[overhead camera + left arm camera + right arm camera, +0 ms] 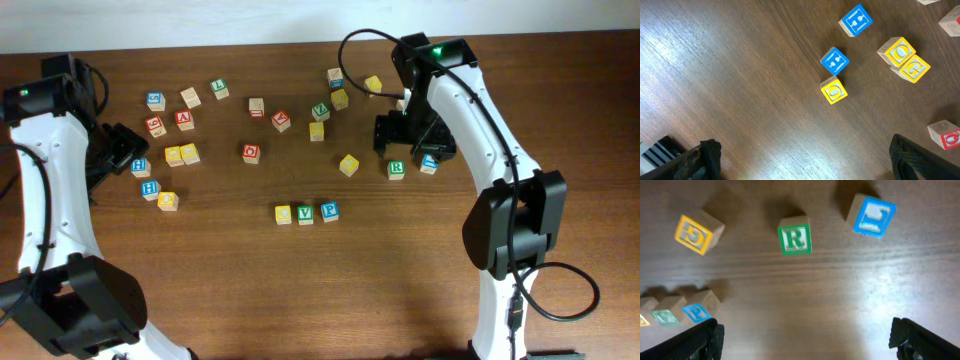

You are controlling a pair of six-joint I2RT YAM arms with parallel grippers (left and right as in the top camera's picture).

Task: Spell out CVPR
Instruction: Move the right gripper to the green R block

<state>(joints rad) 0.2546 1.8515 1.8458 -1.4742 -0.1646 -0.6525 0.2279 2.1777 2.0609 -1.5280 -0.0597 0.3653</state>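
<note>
right gripper (807, 345): fingers spread wide, nothing between them, hovering over bare table (805, 295). green R cube (795, 239) sits on the wood just ahead of the open jaws, letter face up, clear of both fingers. blue-faced cube (872, 216) is on one side of it and a loose yellow cube (696, 232) on the other, neither touching it. overhead: yellow cube (284, 214), green V cube (305, 213) and blue P cube (329, 211) are side by side in a row near front centre, with small gaps between them. R is well apart from that row, off to the right and farther back, not yet in line after the P. left gripper (805, 167): fingers also spread, empty, over the left cluster. blue-lettered cube (834, 60) touches a yellow-lettered cube (834, 91). yellow pair (900, 51) is nearby, and a red-lettered cube (947, 136) is at the frame edge.
</note>
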